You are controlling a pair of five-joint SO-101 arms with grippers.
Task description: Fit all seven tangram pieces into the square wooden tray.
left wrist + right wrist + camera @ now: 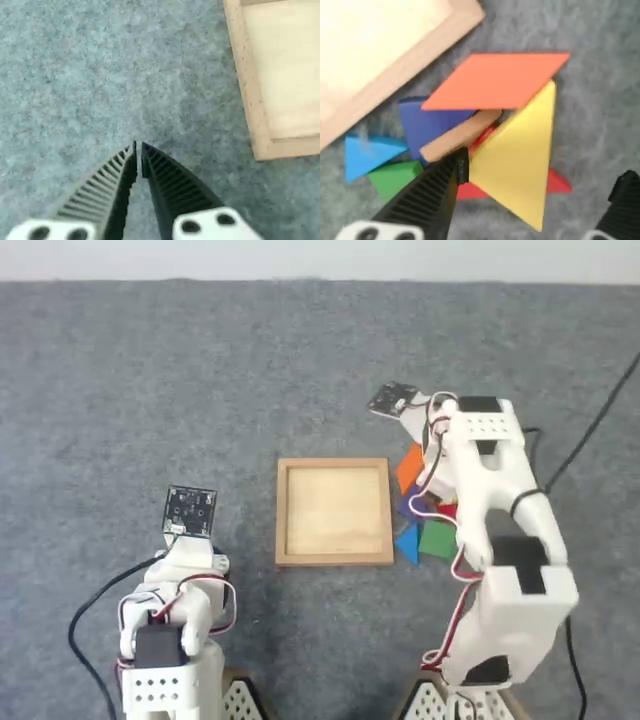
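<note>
Right gripper (543,175) spread wide around yellow triangle (520,150) — top of the piece pile (425,525) just beside the empty tray (334,466). Loose stack — closing could skid it and scatter pieces. Left gripper (138,150) pressed together, near tray.

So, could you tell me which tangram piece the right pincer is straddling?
The yellow triangle: it fills the gap of the open right pincer, while the orange parallelogram lies beyond it.

My right arm (490,490) is covering most of the tangram pile (432,538) from above. The yellow triangle (520,150) is hiding most of the red piece (559,185), and the orange parallelogram (495,82) is overlapping the tan piece (455,140).
</note>
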